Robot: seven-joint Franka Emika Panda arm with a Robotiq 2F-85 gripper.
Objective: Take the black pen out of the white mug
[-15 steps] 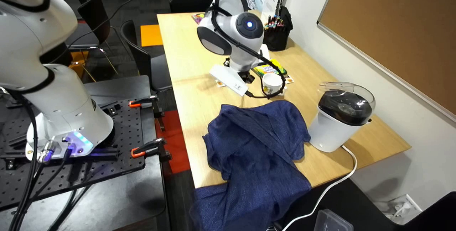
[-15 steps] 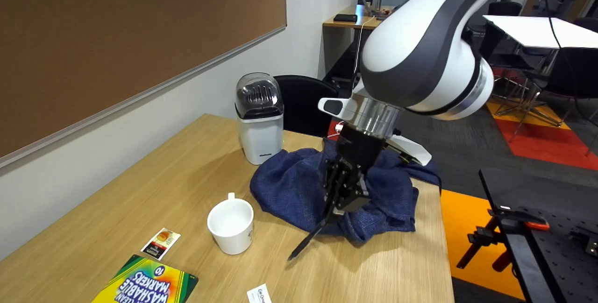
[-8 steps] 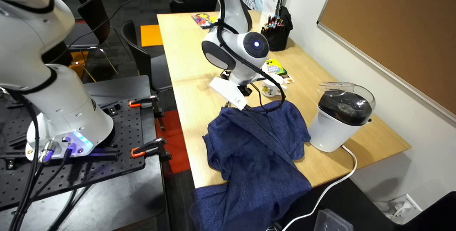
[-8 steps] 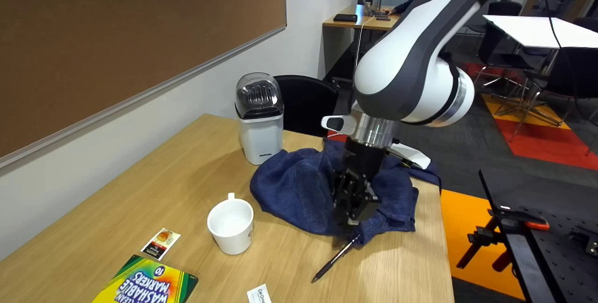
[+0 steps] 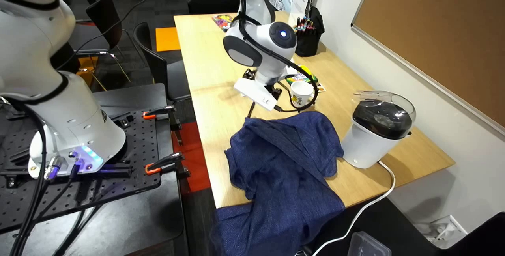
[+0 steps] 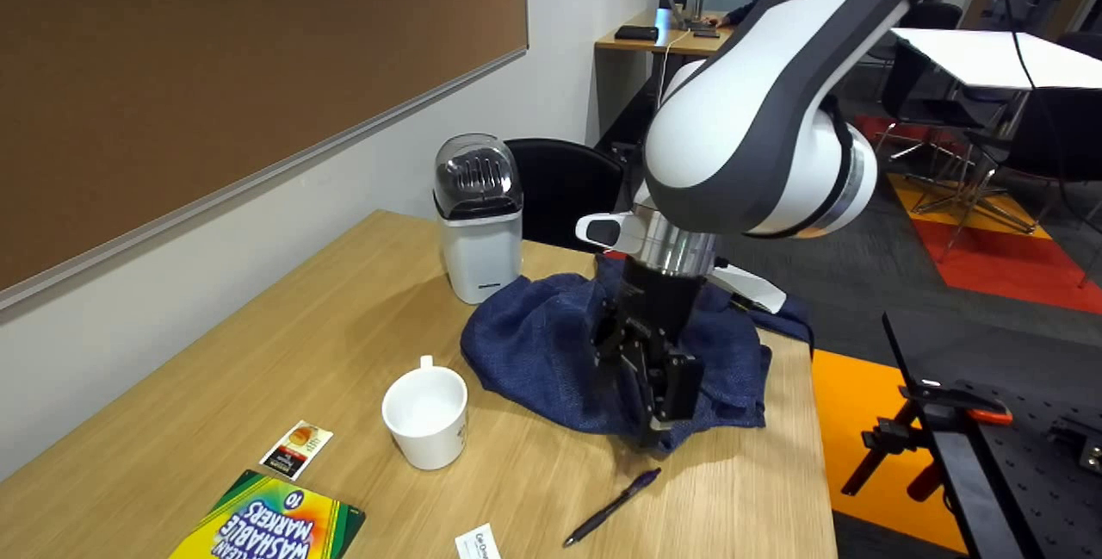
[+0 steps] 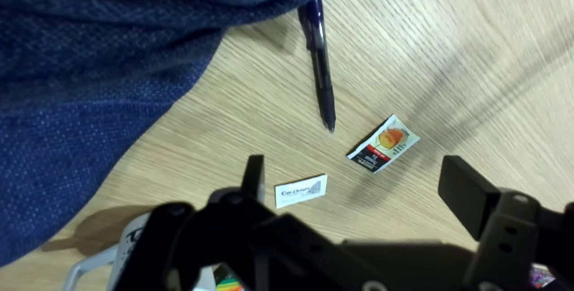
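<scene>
The black pen [image 6: 613, 507] lies flat on the wooden table, outside the mug; in the wrist view the pen [image 7: 320, 64] has its top end at the cloth's edge. The white mug [image 6: 424, 421] stands upright to its left in that exterior view, with nothing visible inside. Part of the mug [image 7: 128, 239] shows at the wrist view's lower left, mostly behind the gripper. My gripper [image 7: 358, 183] is above the table close to the pen. Its fingers [image 7: 468, 197] stand wide apart with nothing between them.
A dark blue cloth [image 6: 542, 352] is heaped beside the pen, with a white popper [image 6: 480, 253] behind it. A tea packet [image 7: 384, 144], a small white card [image 7: 300, 191] and a marker box [image 6: 267, 524] lie on the table. A pen holder [image 5: 307, 43] stands near the wall.
One second ago the pen pointed down from my shut gripper. It now lies on the table, let go. The gripper has opened, having dipped and then risen a little.
</scene>
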